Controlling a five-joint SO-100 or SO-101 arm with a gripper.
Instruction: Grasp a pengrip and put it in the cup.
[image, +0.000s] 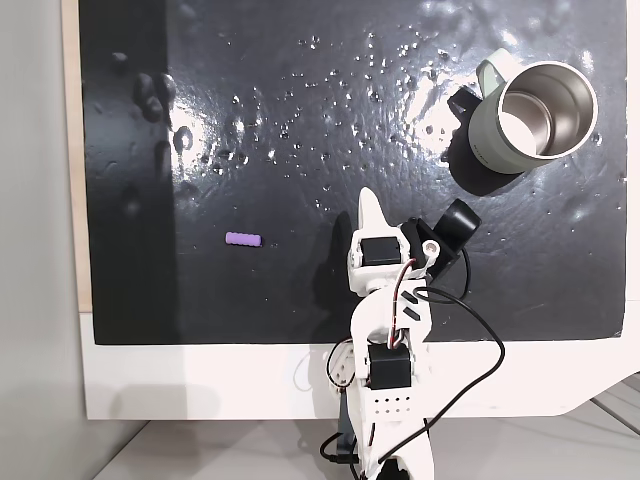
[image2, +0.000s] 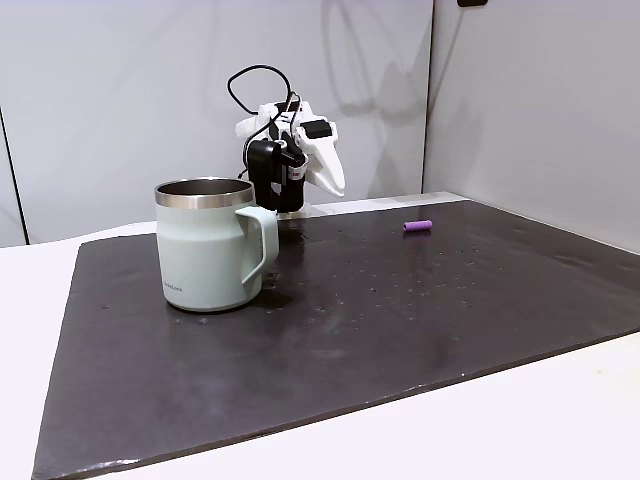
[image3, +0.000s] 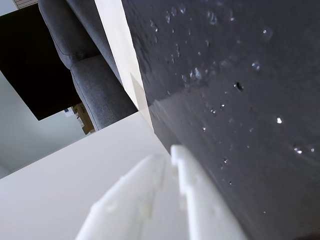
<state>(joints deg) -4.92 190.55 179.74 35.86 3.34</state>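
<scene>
The tiny purple pengrip (image: 242, 240) lies flat on the black mat, left of the arm; in the other fixed view the pengrip (image2: 418, 226) rests near the mat's far edge. At the mat's top right corner the pale grey-green cup (image: 488, 142) stands upright, and its steel inside shows nothing in it. The cup (image2: 205, 250) has its handle turned to the upper left. My white gripper (image: 371, 205) hangs above the mat with the arm folded, well apart from both things. The gripper (image2: 331, 180) points more sideways than down. In the wrist view the fingers (image3: 165, 190) lie together with nothing between them.
The glossy black mat (image: 260, 110) is dotted with small bumps or droplets and lies on a white table (image: 200, 380). Black cables (image: 480, 340) loop beside the arm's base. A grey sofa (image3: 90, 75) stands beyond the table edge in the wrist view.
</scene>
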